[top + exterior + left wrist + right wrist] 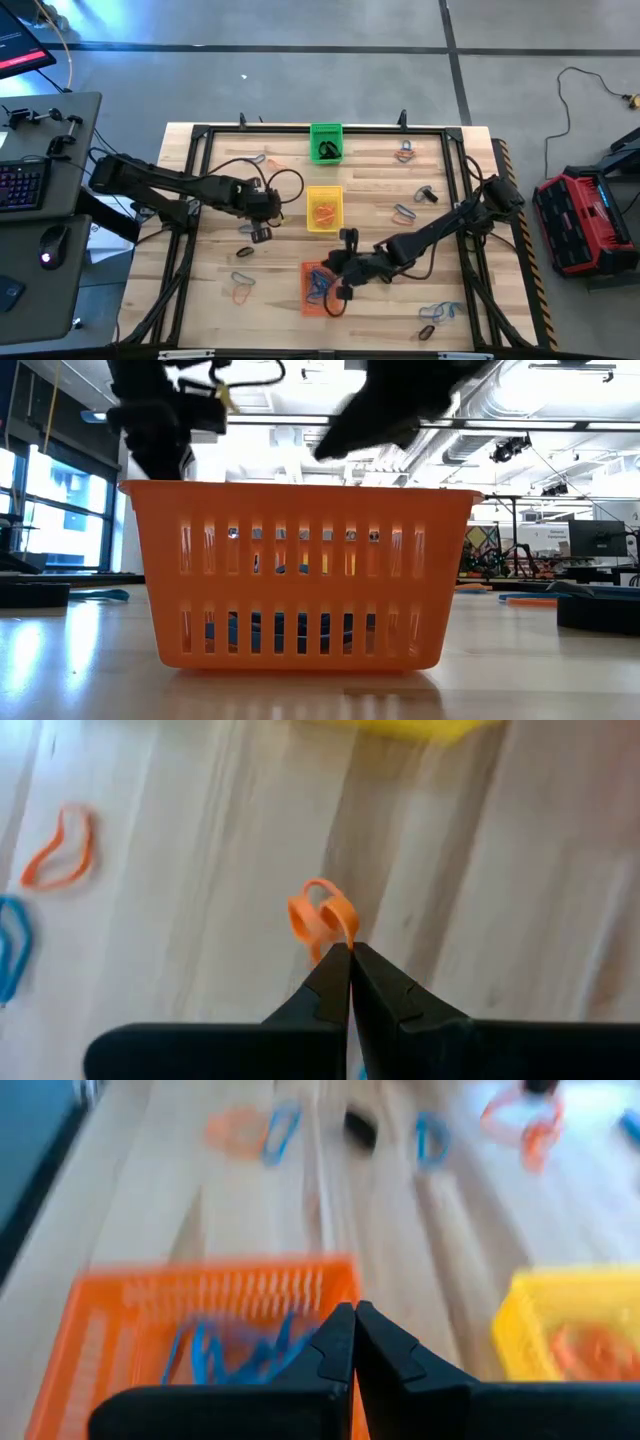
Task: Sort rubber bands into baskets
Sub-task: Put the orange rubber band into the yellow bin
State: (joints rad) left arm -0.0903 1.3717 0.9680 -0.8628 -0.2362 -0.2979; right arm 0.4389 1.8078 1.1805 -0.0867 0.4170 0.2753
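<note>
**Left gripper pinching an orange band; right gripper closed and empty**

We note the left gripper [350, 952] with its fingers pressed together on an orange rubber band [322, 916], the loop standing out past the fingertips above the bare wooden table [210, 300]. From above, this gripper sits just left of the yellow basket [324, 209], which holds orange bands. The right gripper [354, 1312] has its fingers closed with nothing between them; it hangs near the orange basket [318, 287], which contains blue bands [240, 1355]. The green basket [326, 142] at the far edge holds black bands. We see loose bands scattered on the table on both sides of the baskets.
</note>
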